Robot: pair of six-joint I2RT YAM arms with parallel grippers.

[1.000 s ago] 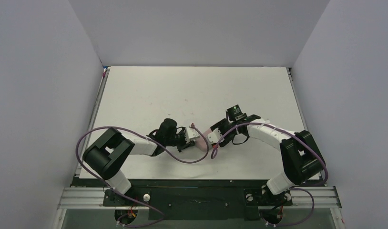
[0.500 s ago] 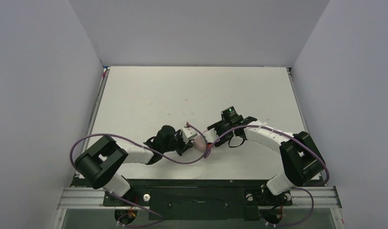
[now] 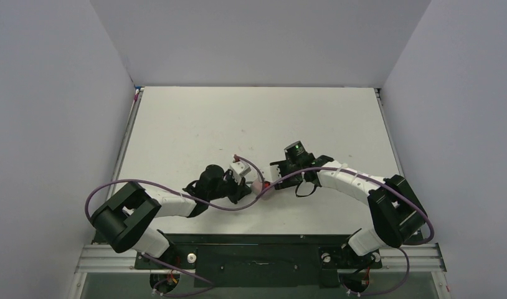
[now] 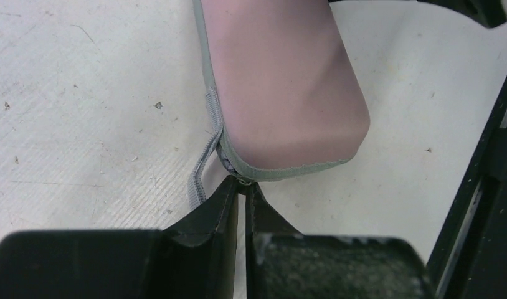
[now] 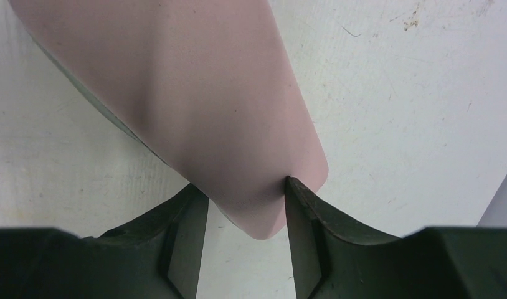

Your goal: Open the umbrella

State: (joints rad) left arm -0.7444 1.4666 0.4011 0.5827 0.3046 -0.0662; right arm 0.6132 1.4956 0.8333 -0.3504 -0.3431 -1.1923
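The umbrella itself is not in view; only the soft pinkish-white sleeve pouch (image 3: 262, 187) shows, lying low over the table between my two grippers. My left gripper (image 3: 248, 188) is shut on the small metal zipper pull at the pouch's grey-edged end (image 4: 282, 93), jaws almost touching (image 4: 243, 182). A loose grey zipper tape (image 4: 200, 177) hangs beside it. My right gripper (image 3: 274, 181) pinches the pouch's other, rounded end (image 5: 195, 93) between its two fingers (image 5: 245, 187).
The white table (image 3: 195, 124) is bounded by grey walls on the left, back and right. A black rail (image 4: 481, 187) runs along the table's near edge, close to the left gripper. Purple cables (image 3: 238, 208) loop off both arms.
Both grippers and the pouch have barely shifted across the table. The right gripper has turned a little, and the visible stretch of pouch between the grippers has become shorter.
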